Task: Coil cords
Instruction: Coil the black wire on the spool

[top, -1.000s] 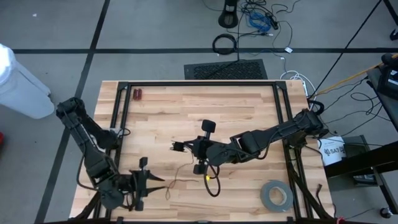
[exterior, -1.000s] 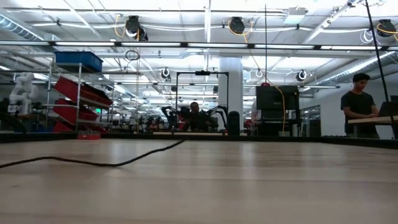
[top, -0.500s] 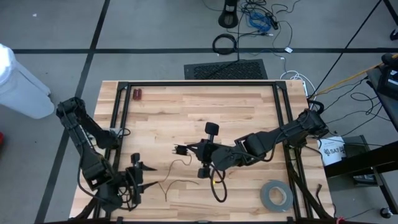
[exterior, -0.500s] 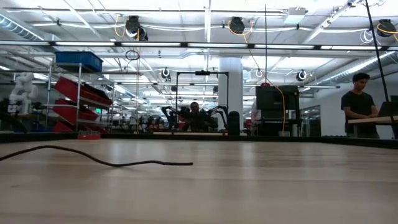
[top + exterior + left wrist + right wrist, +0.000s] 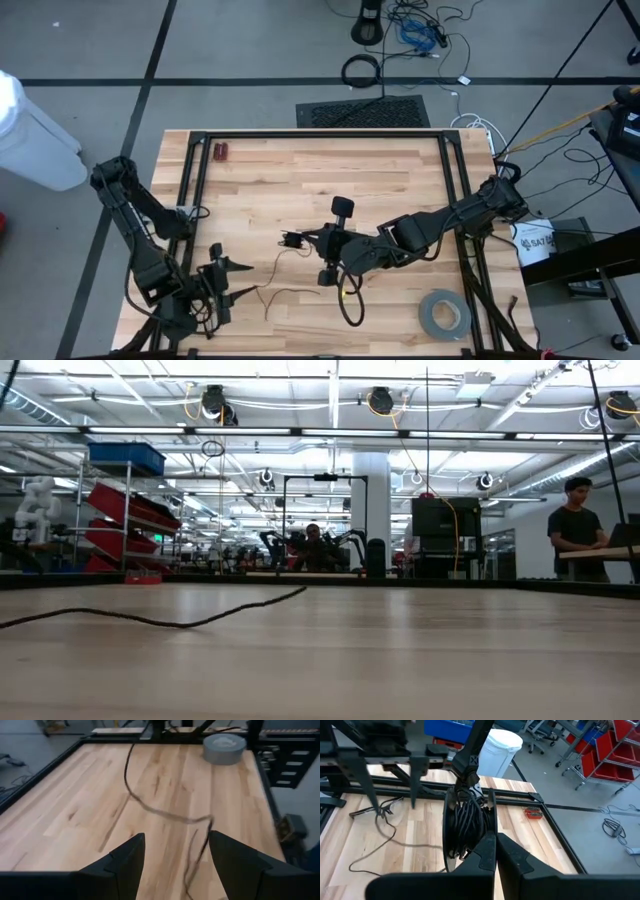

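The cord (image 5: 285,290) lies loose on the wooden table (image 5: 300,180) as a thin black wiggle, between my two arms; my left pincer (image 5: 222,285) sits low at the near left corner, its fingers (image 5: 127,862) part open and holding nothing; my right pincer (image 5: 300,240) is shut tight at the middle, gripping a black bundle of wound cord (image 5: 467,825); a grey tape roll (image 5: 444,315) rests near the right corner.

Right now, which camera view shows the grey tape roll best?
The high view: the grey tape roll lies whole near the table's edge, seen from above. The left wrist view shows it far off. The low and right wrist views miss it.
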### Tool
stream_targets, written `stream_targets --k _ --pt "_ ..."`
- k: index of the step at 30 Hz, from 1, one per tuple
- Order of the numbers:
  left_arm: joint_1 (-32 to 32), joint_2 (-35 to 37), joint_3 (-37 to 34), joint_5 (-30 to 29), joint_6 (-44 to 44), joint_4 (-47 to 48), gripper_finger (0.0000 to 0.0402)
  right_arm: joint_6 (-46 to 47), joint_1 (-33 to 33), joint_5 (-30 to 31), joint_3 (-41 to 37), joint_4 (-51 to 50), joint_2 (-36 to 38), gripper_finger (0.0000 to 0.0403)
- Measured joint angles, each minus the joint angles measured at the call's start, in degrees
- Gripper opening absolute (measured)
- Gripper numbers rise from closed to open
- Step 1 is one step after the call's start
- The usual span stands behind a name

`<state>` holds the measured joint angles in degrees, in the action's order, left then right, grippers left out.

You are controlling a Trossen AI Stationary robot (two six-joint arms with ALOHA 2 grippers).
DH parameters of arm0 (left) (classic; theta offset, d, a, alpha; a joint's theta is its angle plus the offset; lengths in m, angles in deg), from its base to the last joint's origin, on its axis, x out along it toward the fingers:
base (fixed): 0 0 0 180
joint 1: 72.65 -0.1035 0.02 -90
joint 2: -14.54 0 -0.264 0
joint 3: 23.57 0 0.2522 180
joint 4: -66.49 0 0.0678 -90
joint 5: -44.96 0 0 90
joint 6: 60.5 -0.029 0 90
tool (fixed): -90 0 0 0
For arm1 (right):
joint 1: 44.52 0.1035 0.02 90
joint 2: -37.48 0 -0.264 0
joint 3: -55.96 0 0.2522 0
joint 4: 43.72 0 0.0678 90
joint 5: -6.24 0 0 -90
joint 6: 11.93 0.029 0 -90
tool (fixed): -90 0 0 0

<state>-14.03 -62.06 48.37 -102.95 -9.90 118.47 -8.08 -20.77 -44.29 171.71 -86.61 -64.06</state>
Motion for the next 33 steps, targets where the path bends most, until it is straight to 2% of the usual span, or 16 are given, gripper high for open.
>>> stream_targets --k 4,6,9,11,15,22,25,29,33 --pt "0.6 0.0 0.0 1.5 -0.5 -2.4 0.0231 0.0 0.0 0.7 0.0 -0.4 0.3 0.0000" --pt "0.7 0.0 0.0 3.9 -0.1 -3.1 0.0239 -0.1 0.0 1.2 0.0 -0.4 0.6 0.0000" --pt "0.7 0.0 0.0 4.3 -2.3 -4.6 0.0258 0.0 0.0 1.2 0.0 -0.5 0.8 0.0000" --pt "0.4 0.0 0.0 1.8 -6.5 -6.6 0.0269 0.0 0.0 1.2 0.0 -0.5 0.9 0.0000" --pt "-2.0 0.0 0.0 -7.6 -14.5 -12.6 0.0276 0.0 0.0 1.2 0.0 -0.3 1.0 0.0000" --pt "-8.4 -2.3 0.0 -8.8 -31.9 -25.6 0.0277 -0.4 0.3 1.1 0.0 -0.4 1.7 0.0000" --pt "-11.7 -4.8 0.0 -4.9 -37.9 -33.1 0.0277 -0.4 1.4 1.1 0.0 -1.6 3.3 0.0000" --pt "-16.0 -9.2 0.0 7.9 -45.8 -49.2 0.0277 -0.8 3.5 1.1 0.0 -2.6 5.9 0.0000" --pt "-19.1 -13.1 0.0 9.3 -51.2 -59.2 0.0277 -0.9 5.3 1.2 0.0 -3.7 8.1 0.0000"
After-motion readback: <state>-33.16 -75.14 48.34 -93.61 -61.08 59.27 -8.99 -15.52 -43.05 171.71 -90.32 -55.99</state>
